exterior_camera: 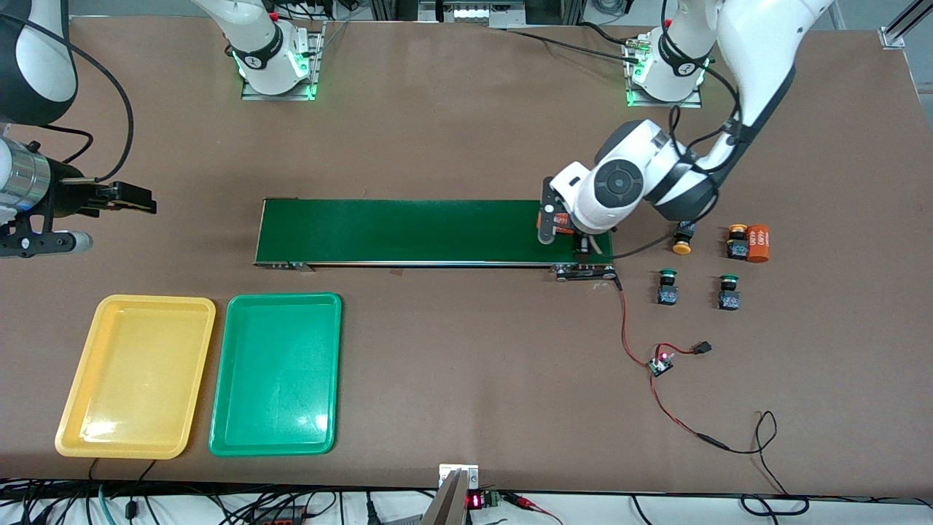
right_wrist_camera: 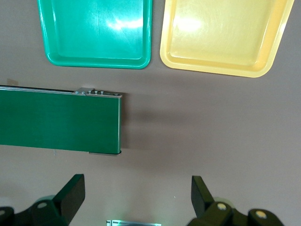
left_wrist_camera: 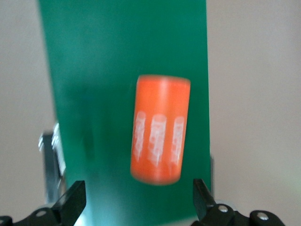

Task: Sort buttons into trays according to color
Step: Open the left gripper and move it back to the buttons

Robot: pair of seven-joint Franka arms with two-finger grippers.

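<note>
Four buttons sit on the table off the left arm's end of the belt: two yellow-capped ones (exterior_camera: 682, 241) (exterior_camera: 737, 241) and, nearer the front camera, two green-capped ones (exterior_camera: 668, 286) (exterior_camera: 729, 291). The yellow tray (exterior_camera: 137, 375) (right_wrist_camera: 221, 37) and the green tray (exterior_camera: 277, 373) (right_wrist_camera: 96, 33) lie side by side toward the right arm's end, both bare. My left gripper (exterior_camera: 563, 237) (left_wrist_camera: 137, 186) is open over the belt's end, with an orange cylinder (exterior_camera: 561, 221) (left_wrist_camera: 161, 129) lying loose on the belt between and ahead of its fingers. My right gripper (exterior_camera: 135, 198) (right_wrist_camera: 136, 183) waits open and holds nothing, over bare table past the belt's other end.
The dark green conveyor belt (exterior_camera: 408, 230) (left_wrist_camera: 108, 70) (right_wrist_camera: 56, 120) runs across the table's middle. A second orange cylinder (exterior_camera: 759, 243) lies against one yellow button. A red wire with a small board (exterior_camera: 662, 362) trails from the belt's end toward the front edge.
</note>
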